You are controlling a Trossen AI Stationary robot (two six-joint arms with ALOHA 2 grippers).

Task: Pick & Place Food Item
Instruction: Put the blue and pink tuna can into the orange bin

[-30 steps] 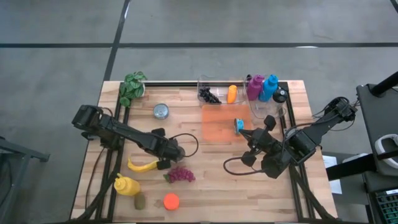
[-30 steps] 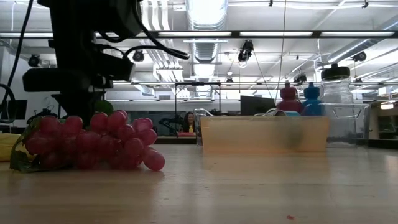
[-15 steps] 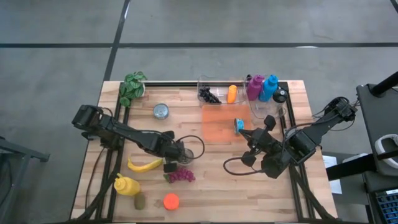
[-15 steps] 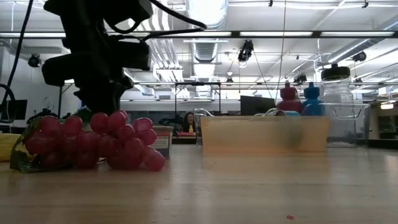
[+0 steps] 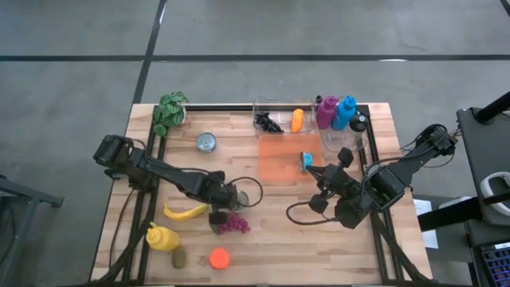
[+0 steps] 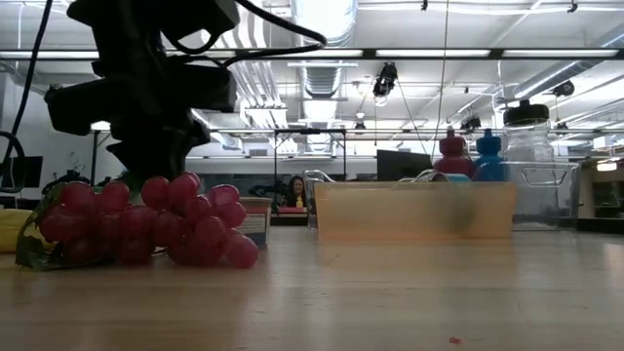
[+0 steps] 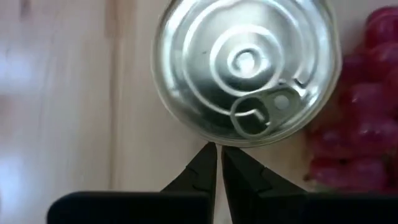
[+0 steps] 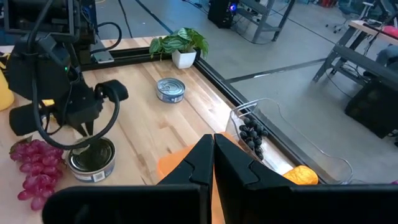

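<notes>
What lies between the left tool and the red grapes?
A silver can stands beside the red grapes, directly below the left tool, as the right wrist view shows.

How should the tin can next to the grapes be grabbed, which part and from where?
Across its round side wall, coming straight down: the tin can stands upright, lid up. Place the fingers clear of the grapes crowding one side. The left gripper, above it, is shut and must open.

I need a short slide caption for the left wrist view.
Left tool, fingers shut, above a silver can beside red grapes.
</notes>
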